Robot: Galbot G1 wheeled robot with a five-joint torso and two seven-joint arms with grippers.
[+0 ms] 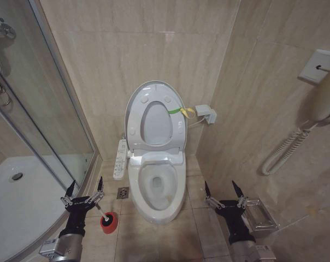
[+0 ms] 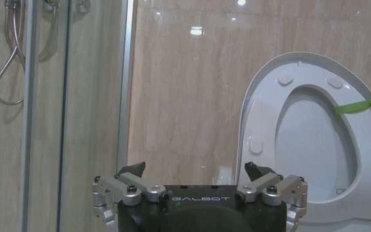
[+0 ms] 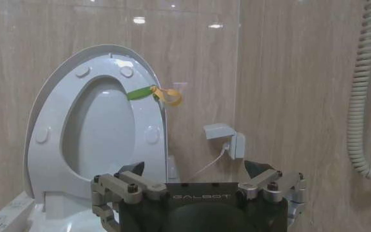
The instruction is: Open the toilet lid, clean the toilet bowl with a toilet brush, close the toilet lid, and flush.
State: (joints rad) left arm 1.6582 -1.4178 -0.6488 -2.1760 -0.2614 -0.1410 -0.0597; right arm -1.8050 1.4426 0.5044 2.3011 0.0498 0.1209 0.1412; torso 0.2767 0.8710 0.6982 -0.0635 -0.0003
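Note:
The toilet lid [image 1: 155,123] stands raised against the back wall, with the ring seat [image 1: 135,117] up in front of it and a yellow-green band [image 1: 178,111] at its right edge. The toilet bowl [image 1: 157,188] lies uncovered below, a white button strip [image 1: 120,159] on its left side. The toilet brush [image 1: 99,212] stands in a red cup [image 1: 108,222] on the floor left of the bowl. My left gripper [image 1: 86,184] hangs open just above and left of the brush, facing the lid [image 2: 308,140]. My right gripper [image 1: 220,185] is open to the right of the bowl, also facing the lid [image 3: 98,130].
A glass shower enclosure [image 1: 45,109] with a white tray [image 1: 17,202] closes off the left. A floor drain [image 1: 123,192] sits between brush and bowl. On the right are a metal box [image 1: 259,214], a wall phone's coiled cord [image 1: 285,153] and a small white wall box [image 1: 206,113].

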